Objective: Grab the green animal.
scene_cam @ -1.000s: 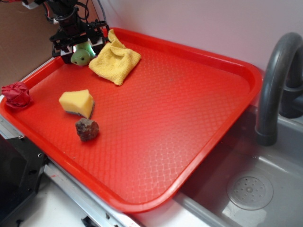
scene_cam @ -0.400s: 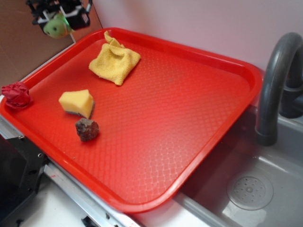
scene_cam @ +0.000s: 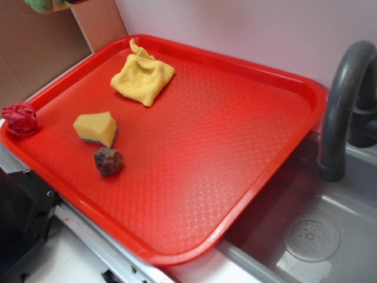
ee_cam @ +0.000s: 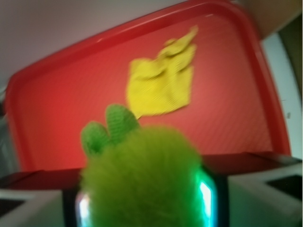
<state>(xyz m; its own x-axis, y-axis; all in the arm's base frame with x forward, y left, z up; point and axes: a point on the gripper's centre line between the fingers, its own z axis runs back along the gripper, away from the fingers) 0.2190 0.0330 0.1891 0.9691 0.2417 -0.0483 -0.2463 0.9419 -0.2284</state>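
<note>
Look to the top left corner of the exterior view and you'll catch only a sliver of the green animal point(scene_cam: 40, 5) at the frame's edge, lifted well above the red tray point(scene_cam: 177, 253); the arm itself is out of sight there. Your wrist view fills in the rest: the gripper point(ee_cam: 144, 201) is clamped on the green animal point(ee_cam: 142, 179), whose fuzzy body bulges between the two jaws and whose knitted ears poke upward, with the tray point(ee_cam: 57, 61) and the yellow cloth point(ee_cam: 161, 85) far below it. Moving rightward in the exterior view, a crumpled red object point(scene_cam: 20, 117) sits on the tray's left rim. Inside the tray you have the yellow sponge wedge point(scene_cam: 95, 128) near the left side, a small brown lump point(scene_cam: 108, 161) just in front of it, and the yellow cloth point(scene_cam: 142, 76) bunched near the far edge. Right of the tray lies a grey sink point(scene_cam: 330, 200) with a dark curved faucet point(scene_cam: 341, 100) and a round drain point(scene_cam: 310, 237).
</note>
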